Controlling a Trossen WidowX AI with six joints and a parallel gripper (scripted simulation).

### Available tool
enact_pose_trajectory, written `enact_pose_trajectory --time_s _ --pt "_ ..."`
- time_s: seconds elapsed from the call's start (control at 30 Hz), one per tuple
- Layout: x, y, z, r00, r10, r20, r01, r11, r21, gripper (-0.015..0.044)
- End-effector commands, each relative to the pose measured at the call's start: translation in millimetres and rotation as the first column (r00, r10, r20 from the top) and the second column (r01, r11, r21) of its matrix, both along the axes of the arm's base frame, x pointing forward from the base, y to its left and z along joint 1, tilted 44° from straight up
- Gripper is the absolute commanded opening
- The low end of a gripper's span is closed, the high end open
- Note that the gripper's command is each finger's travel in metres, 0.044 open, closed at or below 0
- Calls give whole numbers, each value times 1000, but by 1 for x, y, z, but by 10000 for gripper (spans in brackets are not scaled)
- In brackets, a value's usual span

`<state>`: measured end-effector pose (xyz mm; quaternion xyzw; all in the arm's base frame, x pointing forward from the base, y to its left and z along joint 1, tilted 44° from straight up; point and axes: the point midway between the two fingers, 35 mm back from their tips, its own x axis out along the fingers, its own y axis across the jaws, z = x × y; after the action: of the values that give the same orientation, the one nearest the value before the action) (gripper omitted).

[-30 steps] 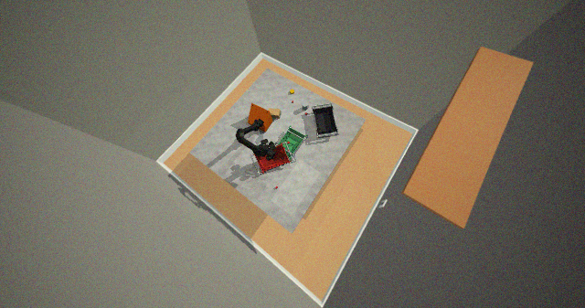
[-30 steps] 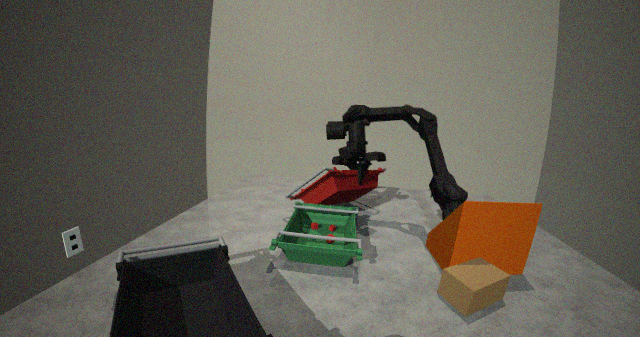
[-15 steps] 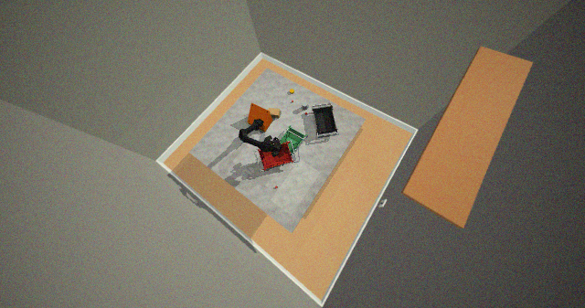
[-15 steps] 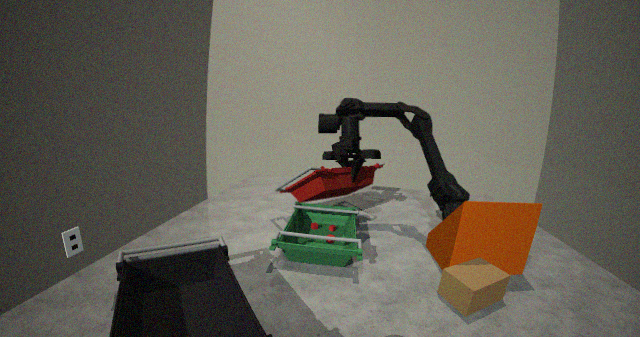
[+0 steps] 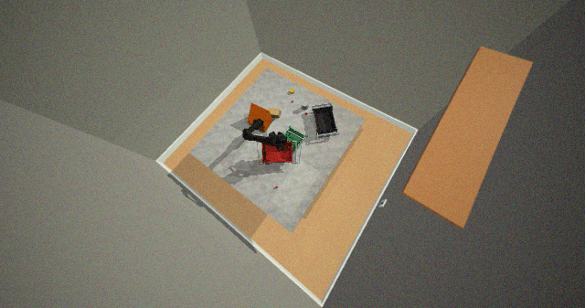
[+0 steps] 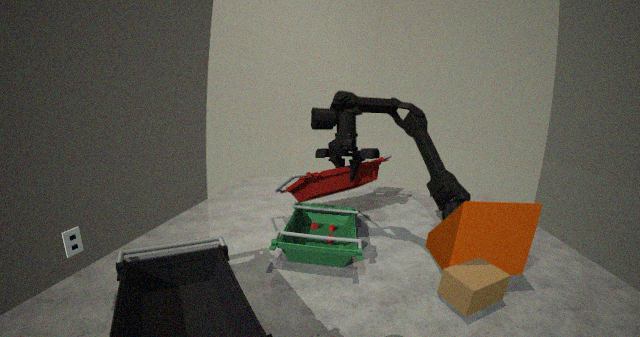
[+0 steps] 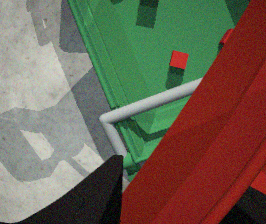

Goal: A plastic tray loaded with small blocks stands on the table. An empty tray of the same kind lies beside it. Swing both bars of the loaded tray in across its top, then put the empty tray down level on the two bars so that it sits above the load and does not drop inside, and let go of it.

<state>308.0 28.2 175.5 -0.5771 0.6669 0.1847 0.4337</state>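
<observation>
Top view: red tray [image 5: 277, 154] [image 6: 325, 184] [image 7: 184, 145] aloft beside the green tray [image 5: 302, 140] [image 6: 315, 255] [image 7: 100, 65]
Its near edge overlaps the green one from above; exterior: it hangs tilted over the far side, the gripper [image 5: 279, 140] [image 6: 346, 172] [image 7: 154, 167] pinching one long wall, both bars [image 6: 320, 237] [image 7: 154, 100] in across the load; wrist: fingers closed on the red wall, blocks [image 6: 314, 226] [image 7: 179, 59] below. Likely light, stiff, slick plastic, prone to pivot in an off-centre pinch; mid-wall is the place to hold, and it needs levelling before release
</observation>
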Motion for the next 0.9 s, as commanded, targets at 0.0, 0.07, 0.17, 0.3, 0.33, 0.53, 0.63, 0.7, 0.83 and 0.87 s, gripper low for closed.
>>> enact_pose_trajectory --time_s 0.0,0.07,0.17,0.3,0.33,0.53,0.63,0.7,0.83,0.87 --pt "3 27 -9 996 86 -26 -85 996 3 0" --pt "3 34 -13 994 103 -32 -103 995 -8 0" --pt "3 45 -18 991 128 -40 -129 991 -25 0" --pt "2 60 -25 985 163 -50 -165 985 -48 0" --pt "2 64 -27 984 171 -52 -174 983 -54 0" --pt "-2 86 -38 973 223 -66 -229 969 -90 0" --pt "-4 96 -43 966 248 -72 -254 961 -106 0" --pt "-4 99 -44 965 254 -73 -261 959 -110 0" --pt "-4 99 -44 965 254 -73 -261 959 -110 0" --pt "-4 99 -44 965 254 -73 -261 959 -110 0"
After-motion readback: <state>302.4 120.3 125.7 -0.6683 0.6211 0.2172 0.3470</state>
